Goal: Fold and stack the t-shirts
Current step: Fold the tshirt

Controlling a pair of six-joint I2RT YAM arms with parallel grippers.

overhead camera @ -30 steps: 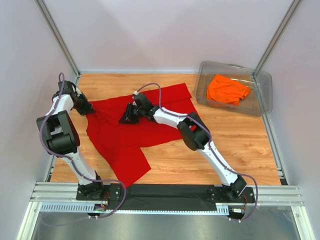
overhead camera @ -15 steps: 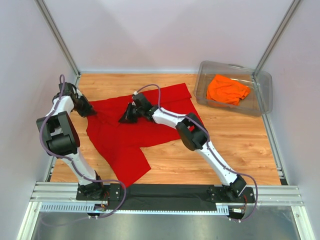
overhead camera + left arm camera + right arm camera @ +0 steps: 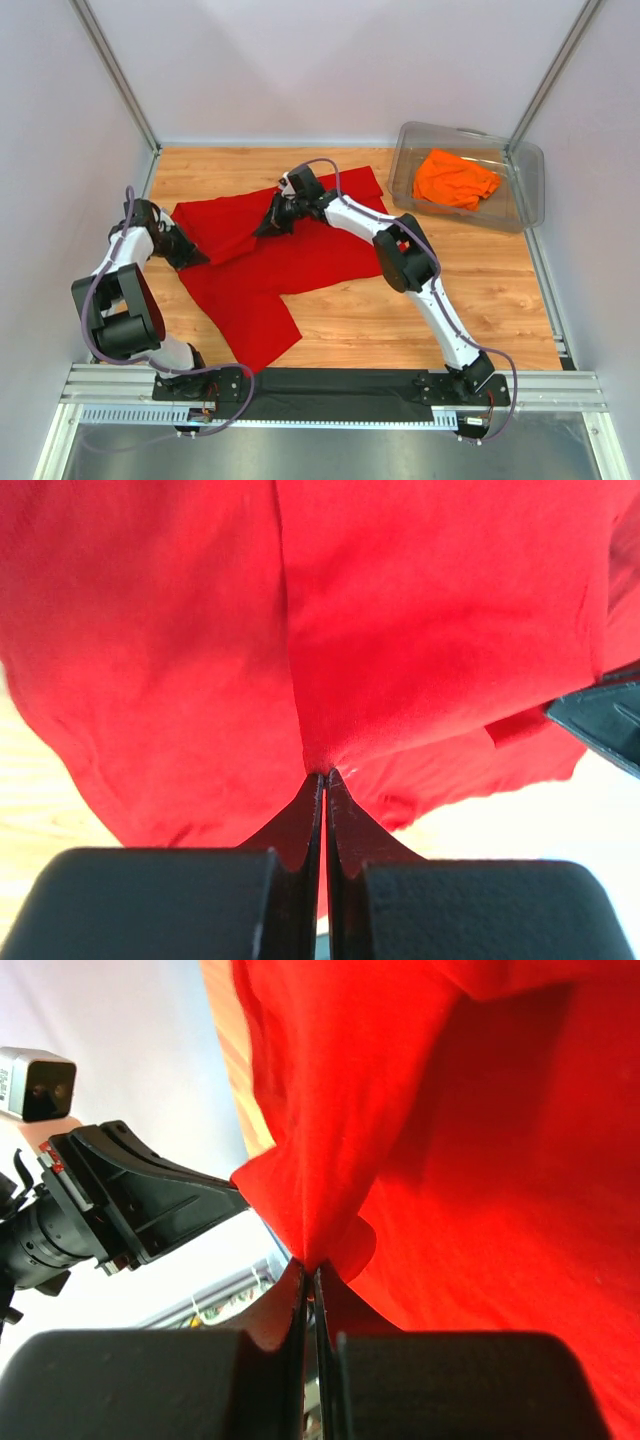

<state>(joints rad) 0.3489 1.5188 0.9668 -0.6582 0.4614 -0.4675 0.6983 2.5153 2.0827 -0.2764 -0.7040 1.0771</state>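
The red t-shirt (image 3: pixel 270 265) lies spread over the left half of the wooden table, one part reaching toward the near edge. My left gripper (image 3: pixel 190 258) is shut on its left edge; cloth is pinched at the fingertips in the left wrist view (image 3: pixel 325 773). My right gripper (image 3: pixel 270 225) is shut on a fold near the shirt's upper middle; the red cloth (image 3: pixel 400 1110) hangs from my pinch (image 3: pixel 310 1265) in the right wrist view. The orange t-shirt (image 3: pixel 455 178) lies crumpled in the bin at the back right.
The clear plastic bin (image 3: pixel 525 200) stands at the back right corner. White walls and metal posts close in the table on three sides. The black base rail (image 3: pixel 330 385) runs along the near edge. The left arm shows in the right wrist view (image 3: pixel 130 1210).
My left gripper moved toward the near side and a little right, pulling the shirt's left edge with it. My right gripper moved back and to the right with its fold.
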